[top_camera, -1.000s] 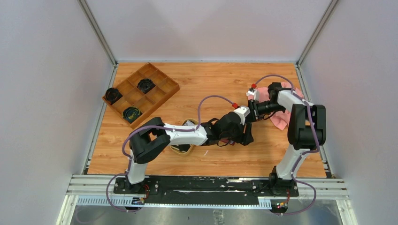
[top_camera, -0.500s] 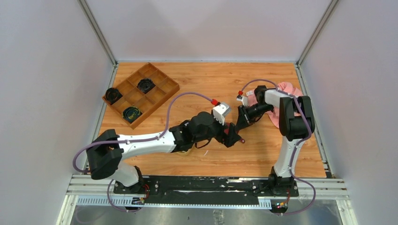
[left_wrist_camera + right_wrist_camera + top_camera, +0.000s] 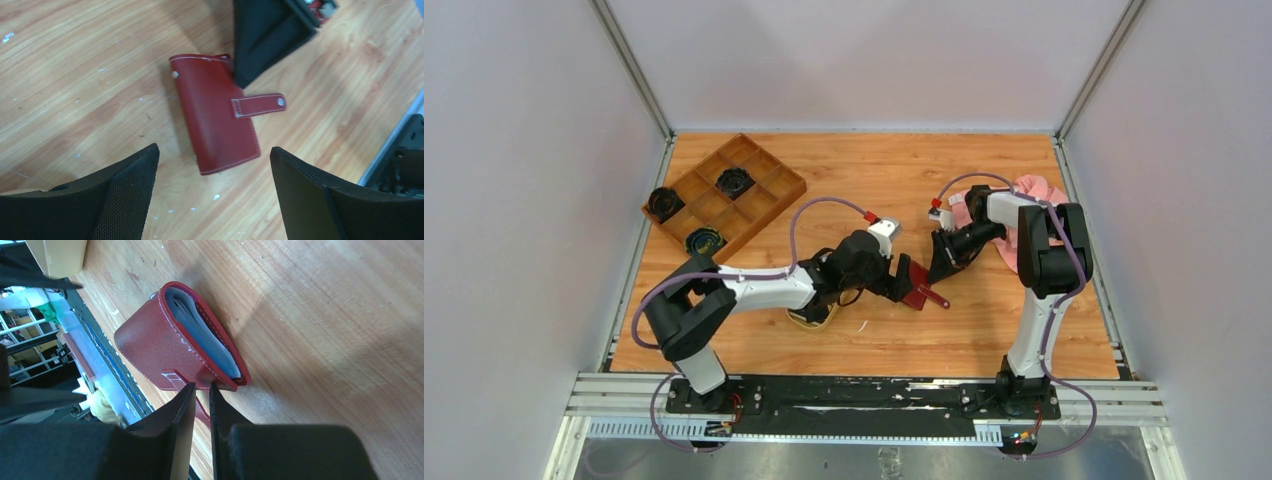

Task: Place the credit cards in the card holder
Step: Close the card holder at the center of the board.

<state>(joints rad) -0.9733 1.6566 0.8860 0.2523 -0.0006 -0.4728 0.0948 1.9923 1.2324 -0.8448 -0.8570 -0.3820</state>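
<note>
Opened wide and drawn back off the card holder (image 3: 212,112): left claw (image 3: 212,152), now empty. Left lying folded on the table (image 3: 75,75), tab unsnapped, just below that claw. Nearly pinched shut at its edge: right claw (image 3: 199,390), grip impossible to tell. Filled or not, hidden.

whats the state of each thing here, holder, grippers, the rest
card holder: folded closed, lying on the table, snap tab undone
left gripper: open, over the holder, holding nothing
right gripper: nearly shut, tips at the holder's edge
wooden box: open-topped, dark round items in some compartments
pink cloth: crumpled
</note>
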